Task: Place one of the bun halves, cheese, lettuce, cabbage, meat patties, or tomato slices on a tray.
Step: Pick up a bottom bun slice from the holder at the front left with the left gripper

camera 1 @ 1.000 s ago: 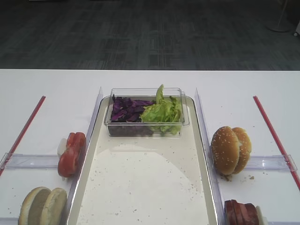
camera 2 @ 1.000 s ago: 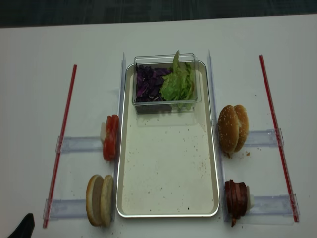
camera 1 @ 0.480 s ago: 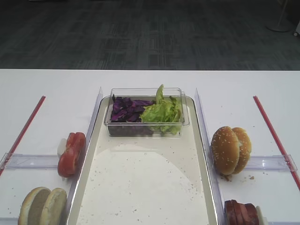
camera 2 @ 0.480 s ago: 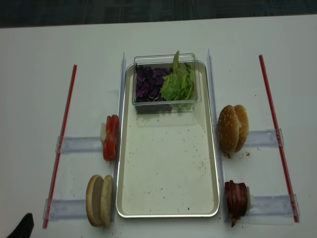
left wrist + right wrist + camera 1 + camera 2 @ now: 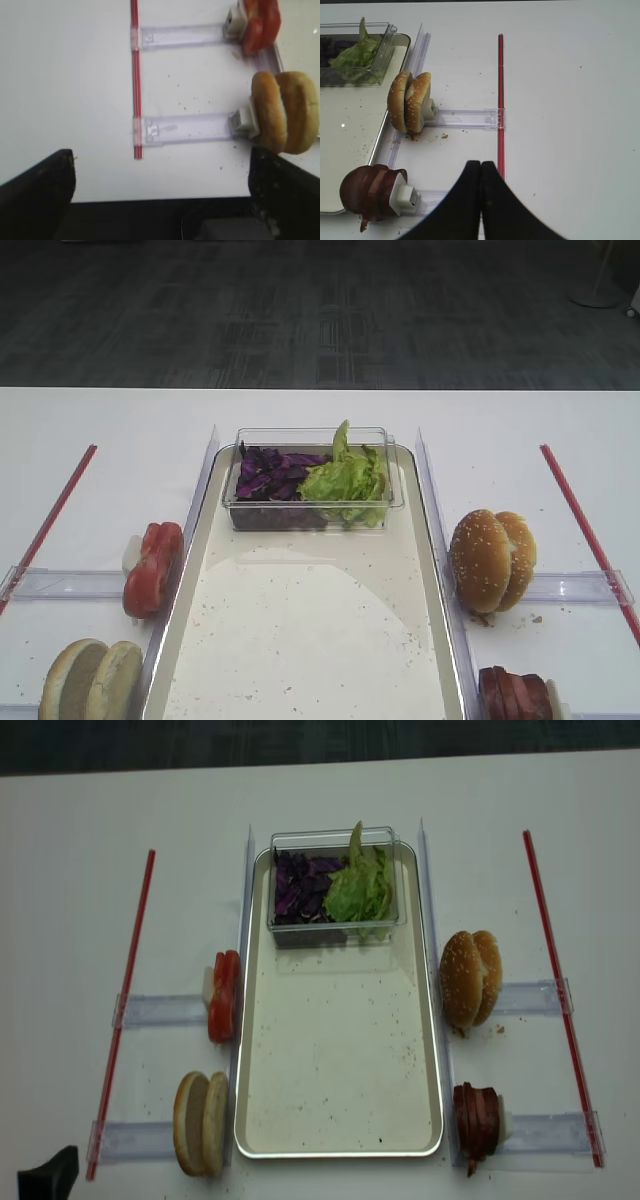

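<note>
The silvery tray (image 5: 340, 1050) lies mid-table with a bare crumb-speckled floor. The pale flat bun halves (image 5: 200, 1123) stand on edge at its front left, with the tomato slices (image 5: 224, 997) behind them. At the right are the sesame bun halves (image 5: 470, 980) and the meat patties (image 5: 477, 1120). Purple cabbage (image 5: 297, 888) and lettuce (image 5: 360, 890) fill a clear tub at the tray's far end. No cheese is in view. My left gripper (image 5: 160, 195) hangs open and empty at the table's front edge, left of the pale bun halves (image 5: 285, 117). My right gripper (image 5: 480, 164) is part open and empty, right of the meat patties (image 5: 367, 195).
The clear tub (image 5: 312, 502) sits on the tray's far end. Red strips (image 5: 122, 1010) (image 5: 560, 990) run along both sides. Clear plastic rails (image 5: 160, 1011) (image 5: 530, 997) hold the food stacks beside the tray. A dark floor lies beyond the table's far edge.
The dark tip of my left gripper at the bottom-left corner of the realsense view has shifted slightly. The food and the tray have not moved.
</note>
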### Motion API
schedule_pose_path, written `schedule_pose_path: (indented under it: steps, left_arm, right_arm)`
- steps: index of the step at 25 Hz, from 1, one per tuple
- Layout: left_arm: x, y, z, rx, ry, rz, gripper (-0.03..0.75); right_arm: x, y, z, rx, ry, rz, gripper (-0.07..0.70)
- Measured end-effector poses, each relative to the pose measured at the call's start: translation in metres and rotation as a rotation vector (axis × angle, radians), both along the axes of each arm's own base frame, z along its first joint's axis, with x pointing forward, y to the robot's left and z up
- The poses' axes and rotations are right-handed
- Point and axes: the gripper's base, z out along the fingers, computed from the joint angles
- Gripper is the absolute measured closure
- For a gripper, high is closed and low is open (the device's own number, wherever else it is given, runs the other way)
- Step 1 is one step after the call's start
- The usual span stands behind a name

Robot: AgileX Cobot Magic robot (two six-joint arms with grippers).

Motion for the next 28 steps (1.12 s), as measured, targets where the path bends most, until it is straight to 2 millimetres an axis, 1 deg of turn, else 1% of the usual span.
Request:
schedule_pose_path:
  steps: [6, 11, 17, 21, 24, 28]
  left_arm:
    - [0.04, 0.002, -0.012, 0.025, 0.277, 0.035, 0.073]
    - [0.067, 0.002, -0.027, 0.031, 0.441, 0.033, 0.073]
    - [0.091, 0.003, -0.039, 0.046, 0.532, 0.052, 0.072]
    - [0.105, 0.005, -0.043, 0.065, 0.58, 0.075, 0.073]
    - [0.113, 0.005, -0.045, 0.064, 0.599, 0.079, 0.073]
    - [0.121, 0.005, -0.038, 0.062, 0.562, 0.078, 0.073]
  right_arm:
    - [0.0, 0.0, 0.0, 0.0, 0.0, 0.0, 0.267]
    - [0.0, 0.0, 0.0, 0.0, 0.0, 0.0, 0.267]
    - [0.0, 0.0, 0.0, 0.0, 0.0, 0.0, 0.267]
    - [0.0, 0.0, 0.0, -0.002, 0.0, 0.001, 0.267]
    - [0.0, 0.0, 0.0, -0.002, 0.0, 0.001, 0.267]
    - [0.0, 0.0, 0.0, -0.002, 0.0, 0.001, 0.267]
